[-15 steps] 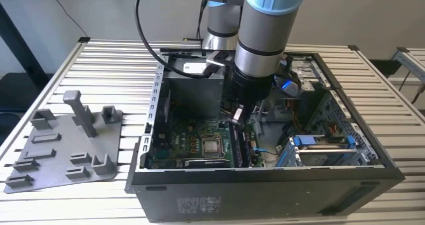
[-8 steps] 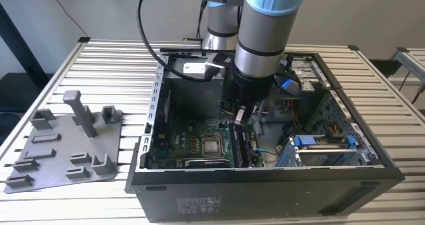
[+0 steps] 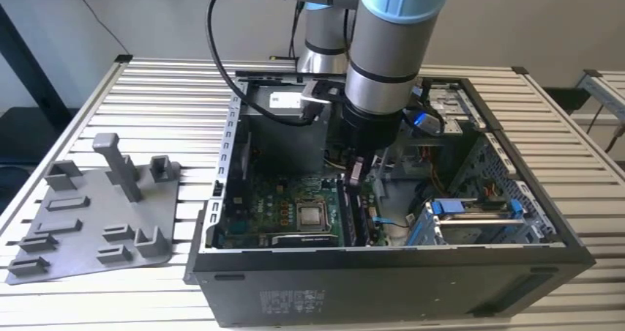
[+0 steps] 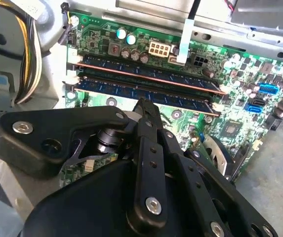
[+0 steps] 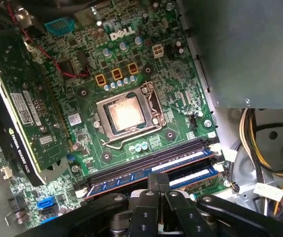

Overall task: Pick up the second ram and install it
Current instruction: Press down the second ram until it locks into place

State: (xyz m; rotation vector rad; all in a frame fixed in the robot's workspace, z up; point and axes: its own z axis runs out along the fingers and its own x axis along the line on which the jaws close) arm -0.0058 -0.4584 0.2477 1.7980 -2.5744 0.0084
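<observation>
Inside the computer case [image 3: 391,287], open-topped on the slatted desk [image 3: 547,126]: the arm reaches down to the memory slots of the motherboard [image 5: 181,106].

- Gripper [image 3: 353,171]: fingers drawn together with no gap visible between them and nothing clamped. In both wrist views the tip [image 4: 143,104] [image 5: 156,180] sits at the upper edge of the nearer stick, about mid-length. Touching or just above cannot be told.
- Second ram [image 4: 141,94] [image 5: 198,174]: upright in its slot, blue-labelled, lying level along its length.
- Other memory stick [image 4: 146,74] [image 5: 131,178]: in the neighbouring slot, parallel and just beside, on the side away from the gripper.
- White end latches [image 4: 71,94]: at the slot ends; whether closed on the stick cannot be told.
- Processor socket [image 5: 126,114]: closed over a bare processor, beyond two unfilled black slots.
- Graphics card [image 5: 22,98]: upright beside the processor, near one end of the memory slots.
- Grey tray [image 3: 88,250]: on the desk at the exterior view's left, pegs standing, no stick seen on it.

Step in hand, judged: the pick-up is done and the stick is placed; the work stands at seating it, a closed gripper serving as a pusher. Seating calls for straight downward pressure, centred so neither end rides up, until both latches close, without leaning on the neighbouring stick.
</observation>
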